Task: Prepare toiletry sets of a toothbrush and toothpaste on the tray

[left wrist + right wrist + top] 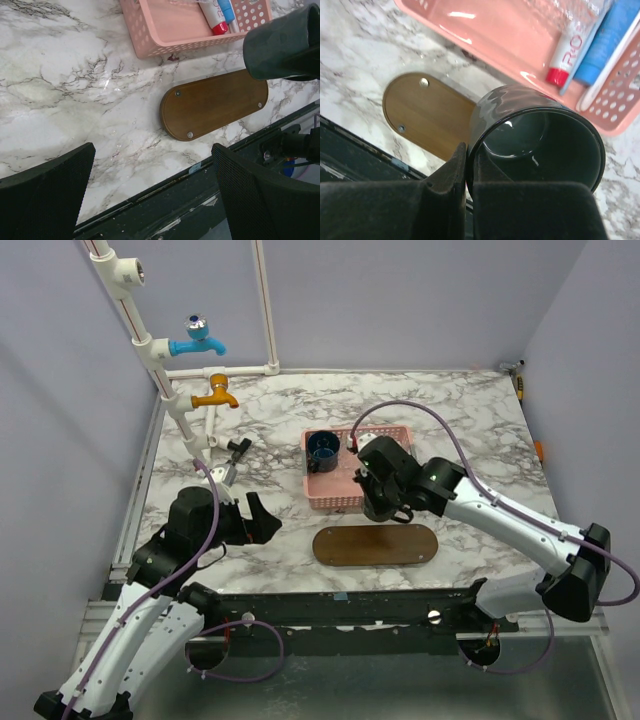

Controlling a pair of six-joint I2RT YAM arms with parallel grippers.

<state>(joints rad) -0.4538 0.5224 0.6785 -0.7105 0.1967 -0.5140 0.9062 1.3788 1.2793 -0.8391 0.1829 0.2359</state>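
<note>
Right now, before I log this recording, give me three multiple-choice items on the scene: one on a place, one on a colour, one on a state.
1. Where does the toothpaste lie? A on the tray; B in the pink basket; C on the marble.
2. Its cap is: A green; B red; C black.
3. The right gripper is: A open and empty; B shut on a toothbrush; C shut on the dark cup.
Answers: 1 B, the tube rests on the basket floor and the tray is bare. 2 B, the red end shows in both wrist views. 3 C, it pinches the cup's wall.
</note>
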